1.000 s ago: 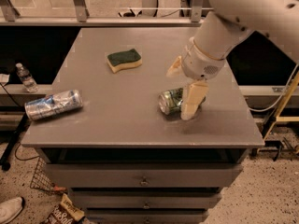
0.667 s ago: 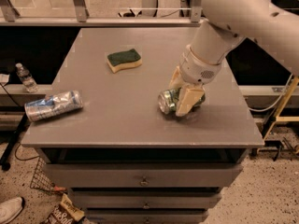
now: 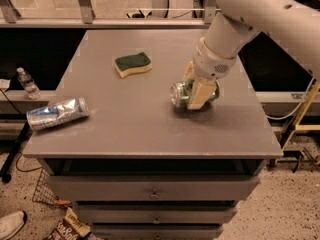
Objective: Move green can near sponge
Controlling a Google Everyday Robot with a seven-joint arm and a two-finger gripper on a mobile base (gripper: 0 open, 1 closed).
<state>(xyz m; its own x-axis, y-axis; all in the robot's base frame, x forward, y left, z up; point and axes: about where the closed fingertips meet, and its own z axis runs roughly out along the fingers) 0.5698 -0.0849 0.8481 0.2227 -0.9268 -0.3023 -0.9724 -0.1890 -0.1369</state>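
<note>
Where the gripper (image 3: 196, 91) is sitting: low over the right half of the grey table (image 3: 125, 134), with the arm reaching in from the upper right.
Claw: two pale fingers (image 3: 199, 95) are bracketing the green can (image 3: 178, 94), one in front and one behind, narrowed against its sides and apparently gripping it.
Green can: held on its side just above the tabletop, silver end facing left, well apart from the sponge (image 3: 133, 64).
Sponge: lying flat farther back and to the left.
Dented silver-and-blue can (image 3: 57, 114): lying near the left edge, uninvolved.
Step in hand: lifting the gripped can; carrying is just beginning.
Next move: carrying back-left, and setting down just beside the sponge without nudging it.
</note>
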